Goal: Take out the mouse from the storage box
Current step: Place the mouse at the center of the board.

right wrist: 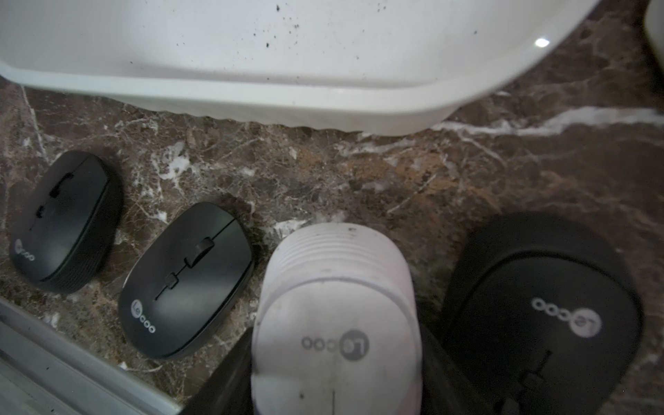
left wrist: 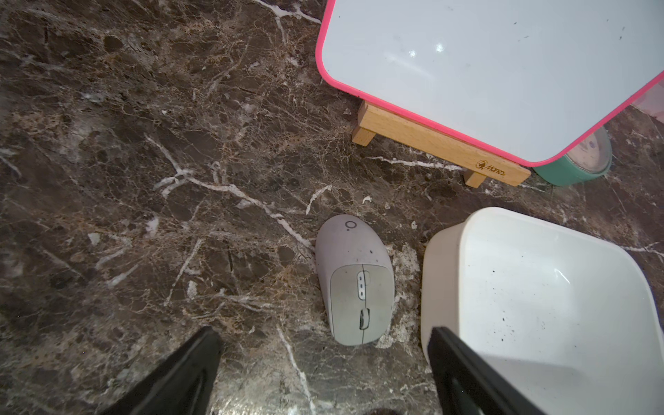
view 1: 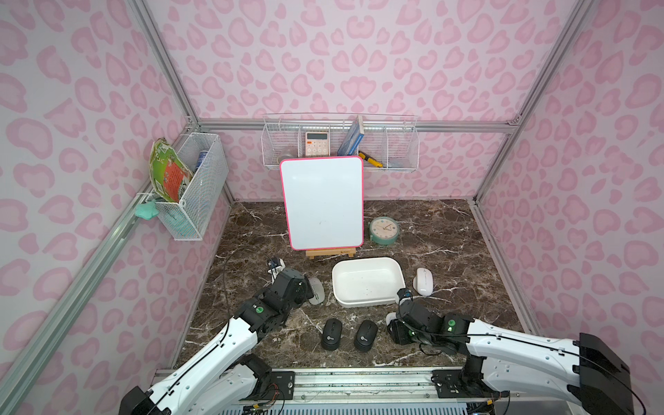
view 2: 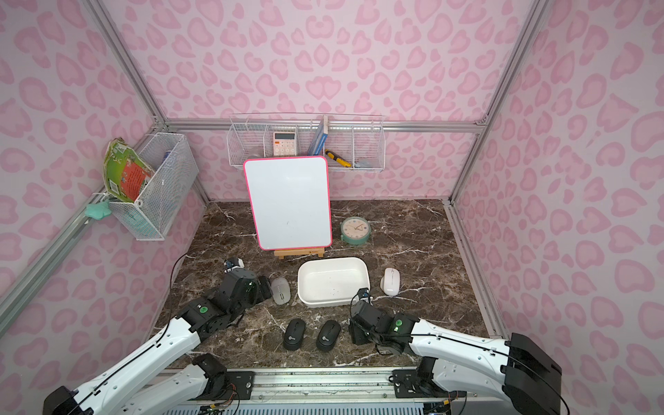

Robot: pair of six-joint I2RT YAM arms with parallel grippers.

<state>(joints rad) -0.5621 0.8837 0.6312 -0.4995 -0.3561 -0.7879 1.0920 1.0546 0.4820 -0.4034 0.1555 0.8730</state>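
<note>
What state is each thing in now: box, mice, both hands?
storage box: empty
left hand: open, empty
right hand: shut on pale mouse
pale mouse: gripped, outside storage box
grey mouse: free on table
white mouse: free on table
black mice: all three free on table
whiteboard: propped up, blank

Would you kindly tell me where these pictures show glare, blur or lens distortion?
Right wrist view: the white mouse up close is soft, with a small highlight on the storage box. Left wrist view: two glare spots on the whiteboard. Both top views: evenly lit, sharp.
</note>
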